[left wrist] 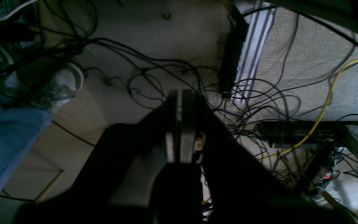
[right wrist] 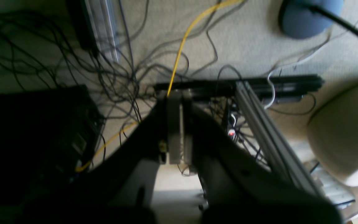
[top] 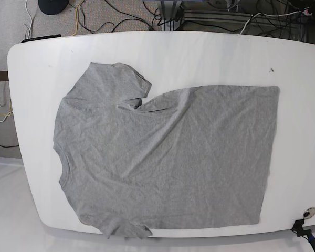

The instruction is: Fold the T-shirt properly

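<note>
A grey T-shirt [top: 168,157] lies spread flat on the white table [top: 199,52] in the base view, neck to the left, hem to the right, one sleeve at the top left and one at the bottom left. Neither arm shows in the base view. My left gripper [left wrist: 179,93] is shut with nothing between its fingers, hanging over the carpet and cables. My right gripper [right wrist: 179,93] is likewise shut and empty above the floor. The shirt is out of both wrist views.
Tangled black cables and a yellow cable [left wrist: 325,109] cover the carpet. An aluminium frame rail [right wrist: 269,130] and a person's jeans leg [left wrist: 5,140] with a white shoe [left wrist: 64,82] are nearby. A blue round base [right wrist: 309,15] sits on the floor.
</note>
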Robot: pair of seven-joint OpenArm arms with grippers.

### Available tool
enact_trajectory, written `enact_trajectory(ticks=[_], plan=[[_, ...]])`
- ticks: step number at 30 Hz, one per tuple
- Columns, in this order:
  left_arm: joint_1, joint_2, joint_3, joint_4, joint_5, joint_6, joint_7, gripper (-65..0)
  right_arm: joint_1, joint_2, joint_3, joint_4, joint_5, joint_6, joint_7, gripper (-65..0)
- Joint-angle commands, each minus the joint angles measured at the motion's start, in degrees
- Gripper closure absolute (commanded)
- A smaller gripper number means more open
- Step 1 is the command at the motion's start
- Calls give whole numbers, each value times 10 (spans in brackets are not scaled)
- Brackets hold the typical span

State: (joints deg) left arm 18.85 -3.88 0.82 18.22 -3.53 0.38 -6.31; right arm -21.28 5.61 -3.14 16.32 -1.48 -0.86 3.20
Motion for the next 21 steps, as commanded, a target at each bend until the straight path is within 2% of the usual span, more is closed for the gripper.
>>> enact_trajectory(ticks=[1, 13, 21], plan=[[16, -5, 1, -1, 1, 0, -3, 0, -9, 6, -3, -4, -3, 3, 3, 0], [62, -7, 1, 35, 1, -4, -10, 0, -41, 21, -11, -6, -3, -2, 23, 0], [125, -16, 0, 120, -4, -7, -14, 0, -91, 33, -9, 23, -2, -4, 48, 0]])
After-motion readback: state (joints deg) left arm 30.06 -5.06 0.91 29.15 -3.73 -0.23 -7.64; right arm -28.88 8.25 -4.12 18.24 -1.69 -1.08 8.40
